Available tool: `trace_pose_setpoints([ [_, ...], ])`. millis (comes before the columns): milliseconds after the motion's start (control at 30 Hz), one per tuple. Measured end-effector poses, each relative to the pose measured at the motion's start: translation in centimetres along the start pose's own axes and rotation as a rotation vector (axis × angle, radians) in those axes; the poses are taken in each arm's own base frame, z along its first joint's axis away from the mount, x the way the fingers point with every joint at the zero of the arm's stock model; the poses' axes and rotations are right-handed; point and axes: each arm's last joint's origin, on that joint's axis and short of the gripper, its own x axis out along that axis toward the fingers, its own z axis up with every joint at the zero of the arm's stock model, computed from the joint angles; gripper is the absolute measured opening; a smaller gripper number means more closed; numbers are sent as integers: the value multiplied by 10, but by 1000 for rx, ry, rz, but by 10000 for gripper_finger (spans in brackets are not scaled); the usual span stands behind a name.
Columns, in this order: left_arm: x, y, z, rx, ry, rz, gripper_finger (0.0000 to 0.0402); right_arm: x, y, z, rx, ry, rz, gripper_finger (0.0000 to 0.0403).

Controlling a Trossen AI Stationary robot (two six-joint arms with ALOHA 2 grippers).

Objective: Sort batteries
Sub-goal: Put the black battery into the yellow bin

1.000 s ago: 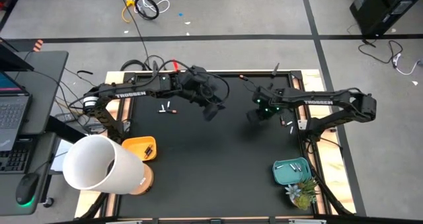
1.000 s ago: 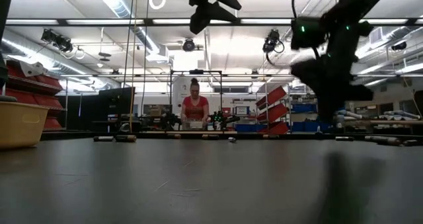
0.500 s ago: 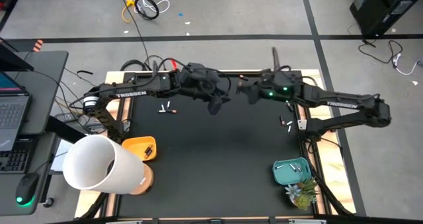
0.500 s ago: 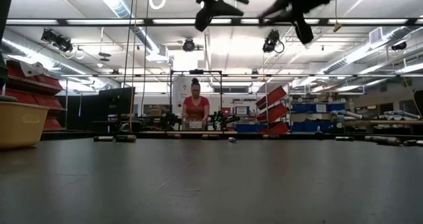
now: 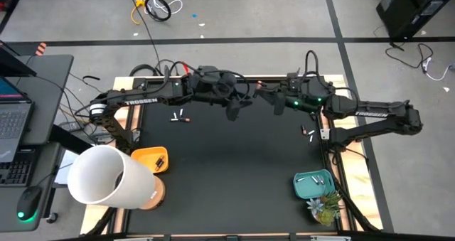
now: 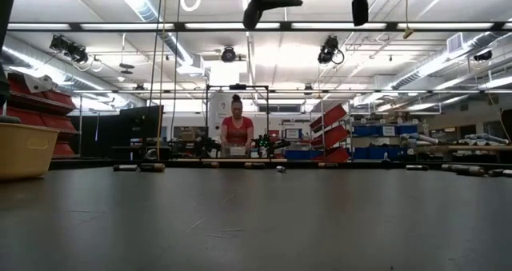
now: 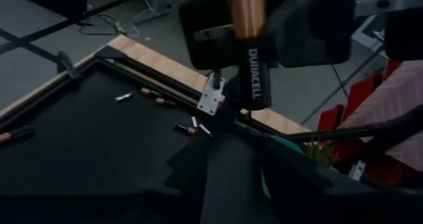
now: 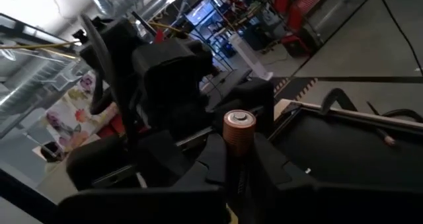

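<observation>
Right tool, clamped on a dark cylindrical battery with a copper-coloured end, has swung up from low over the black table within the last second and now hangs nose to nose with the left tool above the table's far edge. Left tool's fingers stand part-way open with nothing between them, and its wrist view looks straight at the lettered battery held upright in the other tool's grip. From where I stand it reads as a hand-over in mid-air, the dark cell on its way toward the left arm's side, where a small orange bin already holds similar dark cells; that is my guess only.

Loose batteries lie on the table still: a small group near the left arm, a few beside the right arm's base, and more along the wooden border in the left wrist view. Pale cells sit in a teal tray at the near right corner.

Much is hard to make out. At table height both tools are cut off at the upper edge, only dark tips showing. A tall white paper cup hides part of the near left corner. Whether the two tools touch I cannot tell. A person in a red top stands far off
</observation>
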Motion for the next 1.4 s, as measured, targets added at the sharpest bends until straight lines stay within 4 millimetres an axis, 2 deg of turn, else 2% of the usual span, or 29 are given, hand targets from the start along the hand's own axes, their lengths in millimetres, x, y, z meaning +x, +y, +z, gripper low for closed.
trace_pose_setpoints([
  [200,0,-2,4,11,-38,-23,153,2,2,-6,-9,0,-20,24],
  [533,0,-3,5,16,-46,-31,152,18,5,-18,-2,9,9,24],
  [633,0,-2,5,19,-50,-19,131,20,8,-22,1,8,31,24],
  [767,-1,-2,4,15,-46,3,59,21,9,-25,-9,14,27,23],
  [900,-1,-1,3,28,-43,20,63,20,10,-26,-24,24,28,27],
  [1200,-3,2,2,35,-30,76,63,20,5,-26,43,68,10,170],
  [1300,-19,3,7,39,-15,116,63,17,2,-24,31,77,-1,192],
  [1400,-41,0,11,74,9,147,63,9,1,-14,28,49,-13,197],
])
